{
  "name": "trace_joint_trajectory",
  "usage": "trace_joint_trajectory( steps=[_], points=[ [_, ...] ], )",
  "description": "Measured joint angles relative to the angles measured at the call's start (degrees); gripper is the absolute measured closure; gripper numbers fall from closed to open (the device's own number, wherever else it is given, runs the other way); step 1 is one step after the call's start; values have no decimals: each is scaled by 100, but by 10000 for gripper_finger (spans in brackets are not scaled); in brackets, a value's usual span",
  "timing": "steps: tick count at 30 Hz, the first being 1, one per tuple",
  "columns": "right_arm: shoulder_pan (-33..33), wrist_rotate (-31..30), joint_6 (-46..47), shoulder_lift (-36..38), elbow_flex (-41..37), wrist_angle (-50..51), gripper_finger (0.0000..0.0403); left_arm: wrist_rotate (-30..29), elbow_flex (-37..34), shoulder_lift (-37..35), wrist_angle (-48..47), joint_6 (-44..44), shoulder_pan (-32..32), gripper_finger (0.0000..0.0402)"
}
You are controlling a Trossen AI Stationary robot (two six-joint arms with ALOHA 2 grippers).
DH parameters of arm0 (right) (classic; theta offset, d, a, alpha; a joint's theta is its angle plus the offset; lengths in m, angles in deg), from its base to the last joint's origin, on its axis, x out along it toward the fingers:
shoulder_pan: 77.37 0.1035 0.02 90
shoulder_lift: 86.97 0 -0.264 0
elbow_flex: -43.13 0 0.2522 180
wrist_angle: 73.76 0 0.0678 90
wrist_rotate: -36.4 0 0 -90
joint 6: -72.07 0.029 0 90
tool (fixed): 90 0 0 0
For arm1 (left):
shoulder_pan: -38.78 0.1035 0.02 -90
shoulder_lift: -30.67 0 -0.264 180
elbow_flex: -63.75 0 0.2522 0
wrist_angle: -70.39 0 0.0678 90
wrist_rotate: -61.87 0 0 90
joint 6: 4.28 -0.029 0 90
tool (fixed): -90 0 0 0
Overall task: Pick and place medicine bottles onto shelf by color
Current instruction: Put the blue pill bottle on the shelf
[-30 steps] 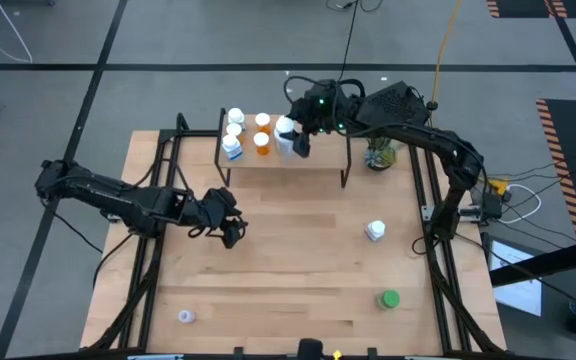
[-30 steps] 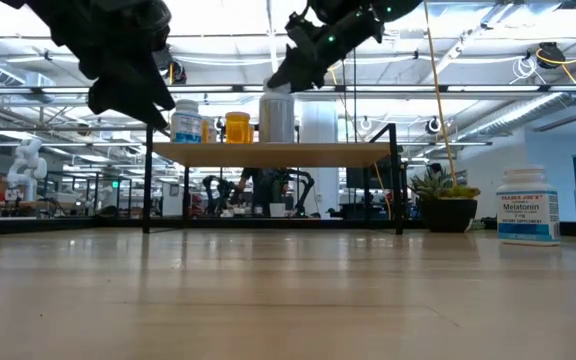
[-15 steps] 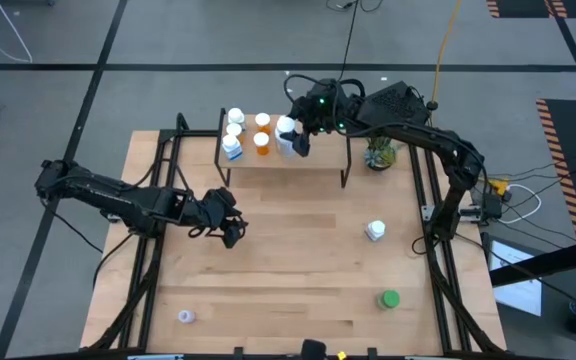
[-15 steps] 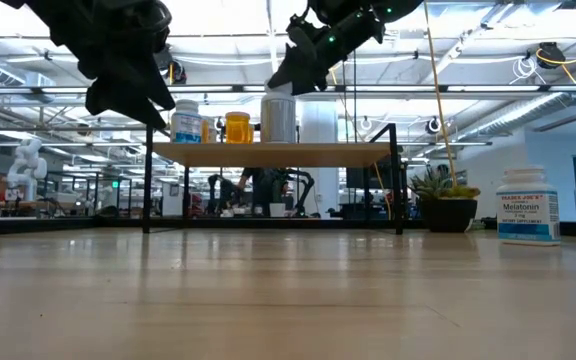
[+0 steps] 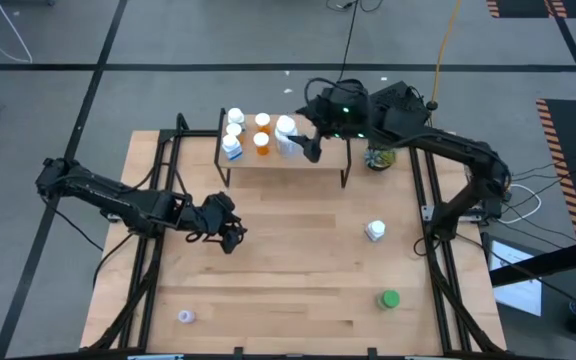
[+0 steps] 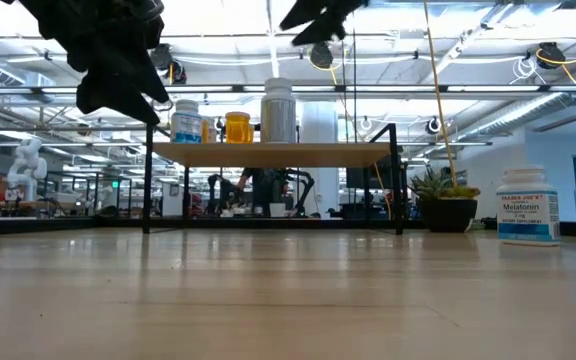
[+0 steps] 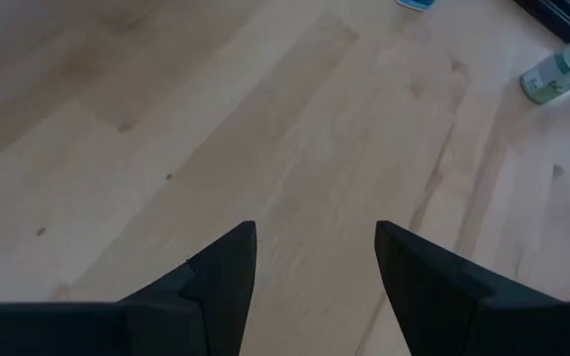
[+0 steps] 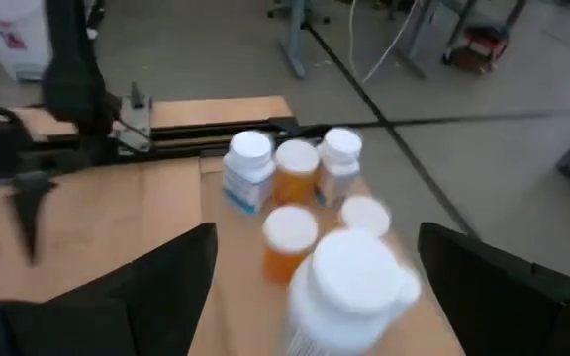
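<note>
Hovering over the shelf (image 5: 298, 160), right gripper (image 5: 311, 152) sits just beside the white bottle (image 5: 286, 133). Low view: bottle (image 6: 278, 110) stands free on shelf, gripper above. Right wrist: jaws spread, empty. Left wrist: left gripper (image 7: 315, 259) spread over table (image 7: 166, 148).

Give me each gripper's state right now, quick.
Left gripper: open, empty, above the bare tabletop.
Right gripper: open, empty, above the white bottle on the shelf.

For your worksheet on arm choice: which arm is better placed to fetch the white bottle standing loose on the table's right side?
The right, probably. The right gripper, open above the shelf, is on that bottle's side; the left gripper hangs open farther across the table.
</note>
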Motion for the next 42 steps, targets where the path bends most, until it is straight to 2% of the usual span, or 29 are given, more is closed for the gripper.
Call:
trace_joint_trajectory(
  steps=[5, 10, 15, 18, 21, 23, 25, 30, 33, 37, 42],
  points=[
    [570, 172, 981, 516, 0, 1382, 58, -10, 0, 0, 59, -218, -21, 192],
    [1627, 130, 1669, 755, 0, 2488, 67, -26, -1, 0, 437, -673, 77, 192],
    [2755, -830, 2781, 776, -13, 4406, 86, -26, -1, 0, 595, -772, 143, 192],
    [3200, -1412, 3689, 823, -329, 5383, 89, -27, 0, 0, 598, -983, 207, 192],
    [3367, -1740, 5404, 1112, -1004, 5859, 89, 3, 0, 0, 723, -979, 302, 192],
    [3327, -1612, 6313, 1482, -1611, 5734, 89, 113, 0, 0, 877, -902, 357, 192],
    [3305, -1464, 6789, 1868, -2281, 5224, 86, 136, 0, 0, 1075, -917, 376, 192],
    [3251, -987, 7024, 2476, -3979, 3512, 81, 138, 0, 0, 1301, -1166, 378, 192],
    [3251, -835, 7206, 2577, -4717, 2970, 83, 136, -2, 0, 1306, -1170, 379, 192],
    [3253, -1031, 7454, 2608, -5133, 2995, 86, 312, -1, 0, 1301, -1049, 379, 192],
    [3222, -1300, 7399, 2599, -5182, 2921, 87, 327, -1, 0, 1298, -1051, 379, 192]
  ],
)
